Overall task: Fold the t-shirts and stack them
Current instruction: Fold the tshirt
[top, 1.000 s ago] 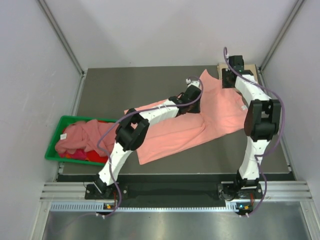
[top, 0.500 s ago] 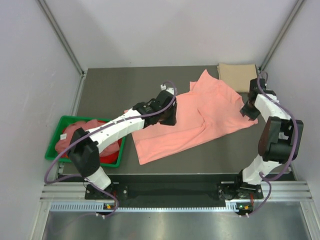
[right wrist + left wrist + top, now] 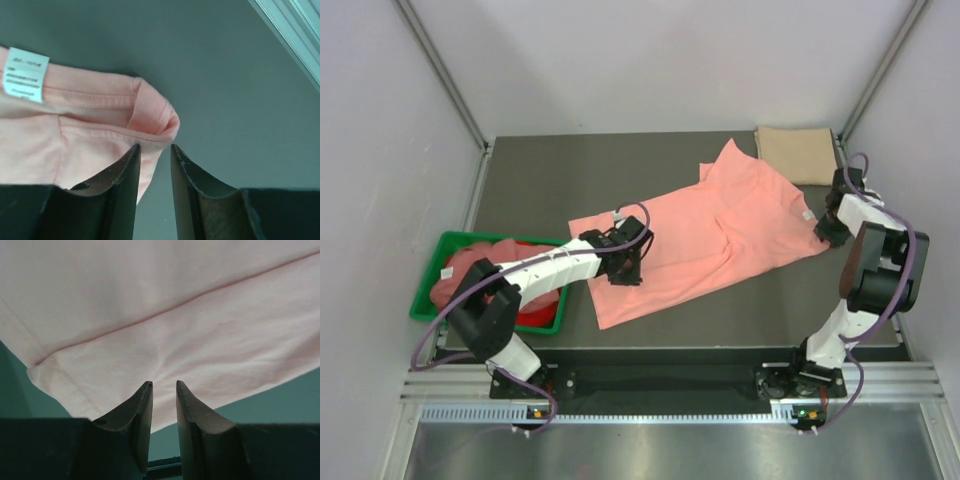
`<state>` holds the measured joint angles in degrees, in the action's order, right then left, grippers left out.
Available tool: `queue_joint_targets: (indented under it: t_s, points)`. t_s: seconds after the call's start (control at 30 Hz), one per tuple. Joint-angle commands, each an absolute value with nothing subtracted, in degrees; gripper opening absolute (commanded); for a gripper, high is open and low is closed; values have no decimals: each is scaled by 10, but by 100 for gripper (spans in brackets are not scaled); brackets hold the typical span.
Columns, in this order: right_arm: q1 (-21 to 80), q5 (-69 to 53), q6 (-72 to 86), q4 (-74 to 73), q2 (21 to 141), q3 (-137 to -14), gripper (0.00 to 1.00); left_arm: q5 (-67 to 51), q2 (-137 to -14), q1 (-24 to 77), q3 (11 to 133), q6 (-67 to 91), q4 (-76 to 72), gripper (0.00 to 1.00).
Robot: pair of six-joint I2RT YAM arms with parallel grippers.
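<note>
A salmon-pink t-shirt (image 3: 720,235) lies spread flat across the middle of the table. My left gripper (image 3: 630,268) hovers over its near left part; in the left wrist view the gripper (image 3: 164,385) is narrowly open and empty just above the shirt's hemmed edge (image 3: 175,315). My right gripper (image 3: 823,236) is at the shirt's right corner; in the right wrist view the gripper (image 3: 155,146) is narrowly open, its tips at a folded collar corner (image 3: 150,117), with nothing between them. A folded tan-beige t-shirt (image 3: 798,153) lies at the back right.
A green bin (image 3: 450,245) at the table's left edge holds crumpled pink (image 3: 485,270) and red shirts. A white label (image 3: 26,75) is sewn at the shirt's collar. The dark table (image 3: 570,180) is walled in by white panels.
My left gripper has drawn back from the shirt's middle to its near left part. My right gripper has come from the tan shirt at the back to the pink shirt's right corner.
</note>
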<state>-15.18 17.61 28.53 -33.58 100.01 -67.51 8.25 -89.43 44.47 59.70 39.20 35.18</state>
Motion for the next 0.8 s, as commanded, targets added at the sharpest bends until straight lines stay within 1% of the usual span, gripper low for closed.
queue_joint_targets:
  t_s: [0.0,0.1,0.33,0.43,0.47,0.53,0.77]
  points:
    - [-156,210,270,-301,1031,-697,31,115,-917,435,578,420,371,31]
    - [-157,247,250,-295,1049,-707,30,148,-927,432,554,433,381,31]
    - [-160,278,207,-258,1059,-697,23,149,-931,421,478,463,363,30]
    - [-160,275,196,-250,1061,-693,12,153,-922,422,461,474,365,30]
    - [-160,275,193,-253,1062,-693,5,153,-918,422,453,475,365,30]
    - [-160,273,189,-260,1060,-689,0,146,-897,421,444,482,363,31]
    - [-161,315,187,-286,1008,-659,0,115,-829,424,421,491,369,30]
